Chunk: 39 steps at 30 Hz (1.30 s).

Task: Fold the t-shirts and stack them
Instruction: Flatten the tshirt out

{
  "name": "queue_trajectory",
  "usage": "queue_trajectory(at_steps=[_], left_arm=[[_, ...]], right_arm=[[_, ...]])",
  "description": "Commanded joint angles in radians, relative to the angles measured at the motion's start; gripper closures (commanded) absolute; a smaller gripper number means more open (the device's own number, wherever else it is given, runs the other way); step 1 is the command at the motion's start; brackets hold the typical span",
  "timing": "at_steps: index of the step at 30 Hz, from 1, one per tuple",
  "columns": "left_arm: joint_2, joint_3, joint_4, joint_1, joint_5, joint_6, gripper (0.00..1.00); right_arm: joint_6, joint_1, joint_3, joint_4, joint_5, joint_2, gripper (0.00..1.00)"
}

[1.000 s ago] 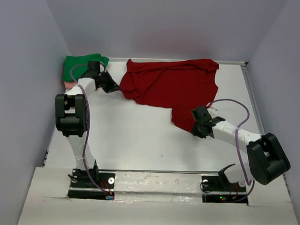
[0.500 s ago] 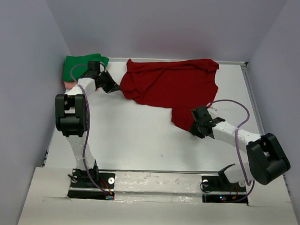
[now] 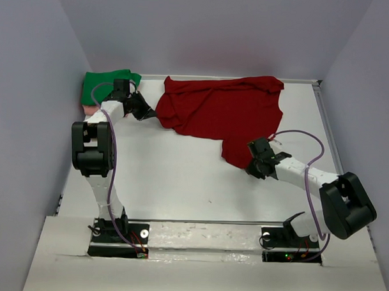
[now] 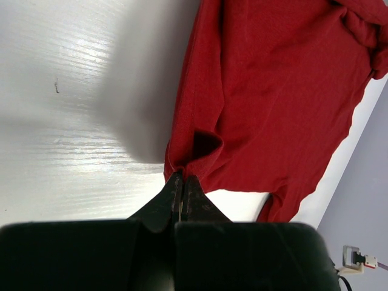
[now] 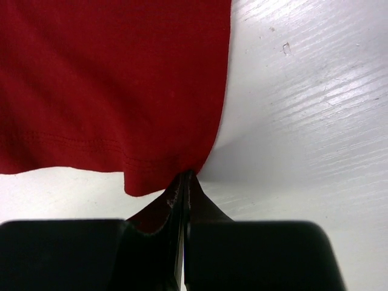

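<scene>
The dark red t-shirt point(image 3: 221, 111) lies spread and rumpled at the back middle of the table. My left gripper point(image 3: 151, 113) is shut on its left edge, and the left wrist view shows the fabric point(image 4: 273, 91) bunched at the closed tips point(image 4: 182, 177). My right gripper point(image 3: 248, 162) is at the shirt's near right corner. In the right wrist view its jaws are shut on the stitched hem point(image 5: 109, 79) at the tips point(image 5: 187, 176). A folded bright green t-shirt point(image 3: 107, 84) sits in the back left corner. A sliver of pale pink t-shirt point(image 3: 88, 108) shows beneath it.
The white table point(image 3: 180, 177) is boxed in by grey walls at the left, back and right. Both arm bases stand on the near rail point(image 3: 204, 238). A purple cable loops above the right arm point(image 3: 313, 146).
The right gripper's jaws have closed on the shirt's hem after standing partly open. The left arm and the shirts have not moved.
</scene>
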Motion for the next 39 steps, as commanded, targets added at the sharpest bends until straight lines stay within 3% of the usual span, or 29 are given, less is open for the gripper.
queue_trajectory(at_steps=[1,6,7,11,13,16,24,32,39], left_arm=[[-0.058,-0.015,0.002,-0.002,0.024,0.012,1.0],[-0.092,0.018,-0.035,-0.003,-0.024,0.047,1.0],[-0.111,0.03,-0.046,-0.046,-0.048,0.058,1.0],[-0.19,0.077,-0.093,-0.087,-0.125,0.112,1.0],[-0.252,0.094,-0.115,-0.12,-0.161,0.142,1.0],[-0.325,0.125,-0.148,-0.152,-0.198,0.177,1.0],[-0.521,0.185,-0.204,-0.169,-0.232,0.237,1.0],[-0.744,0.214,-0.221,-0.169,-0.375,0.28,1.0],[-0.838,0.307,-0.257,-0.167,-0.367,0.288,1.0]], right_arm=[[-0.008,0.009,0.007,-0.012,0.063,-0.04,1.0],[-0.121,0.009,0.105,-0.058,0.243,-0.087,1.0],[-0.149,0.009,0.133,-0.068,0.283,-0.108,1.0],[-0.376,0.009,0.299,-0.011,0.49,-0.152,1.0],[-0.574,-0.017,0.411,0.093,0.576,-0.153,1.0],[-0.851,-0.073,0.536,0.245,0.54,-0.167,1.0],[-1.161,-0.231,0.883,0.335,0.427,-0.127,1.0],[-1.37,-0.308,1.196,0.338,0.408,-0.113,1.0],[-1.335,-0.308,1.409,0.168,0.342,-0.155,1.0]])
